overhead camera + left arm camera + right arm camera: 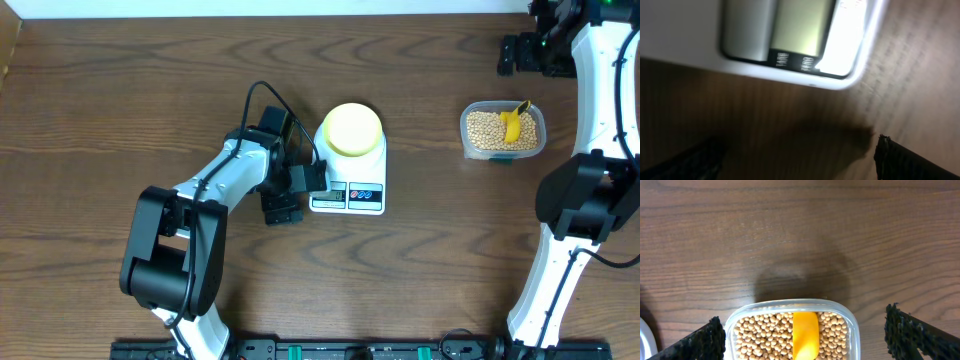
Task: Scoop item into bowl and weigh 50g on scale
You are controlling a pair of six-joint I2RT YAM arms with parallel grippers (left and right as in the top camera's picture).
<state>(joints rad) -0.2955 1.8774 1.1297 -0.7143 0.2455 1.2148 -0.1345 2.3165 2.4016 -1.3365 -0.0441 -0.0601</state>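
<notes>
A: Why does the bowl [352, 130] sit on the scale [376, 165]?

B: So the beans [765, 335] weigh as they land (all lie in the tub [852, 325], scoop [805, 337] among them). Right gripper [802, 320] hovers there, jaws spread; left gripper [795, 145], spread too, faces the display [795, 25].

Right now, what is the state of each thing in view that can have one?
bowl, looks empty, standing on the scale
scale, carries the bowl; display digits unreadable
tub, lidless, filled with beans
scoop, lying in the beans
left pincer, open, empty, by the scale's display
right pincer, open, empty
</notes>
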